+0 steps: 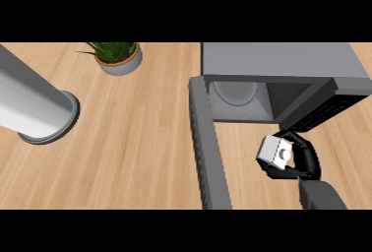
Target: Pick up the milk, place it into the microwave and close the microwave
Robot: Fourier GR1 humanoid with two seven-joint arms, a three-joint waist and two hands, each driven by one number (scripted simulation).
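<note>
A small white and grey milk carton (274,149) is held above the counter just in front of the microwave's open cavity. My right hand (303,158) is shut on it, fingers curled round its right side. The grey microwave (280,59) stands at the back right, and inside it a round glass plate (234,92) shows. Its door (208,147) is swung wide open and runs toward the view's lower edge, left of the carton. My left hand does not show.
A tall grey cylinder on a round base (38,109) stands at the left. A potted plant (116,56) sits at the back left. Bare wooden counter (138,147) lies between the cylinder and the door.
</note>
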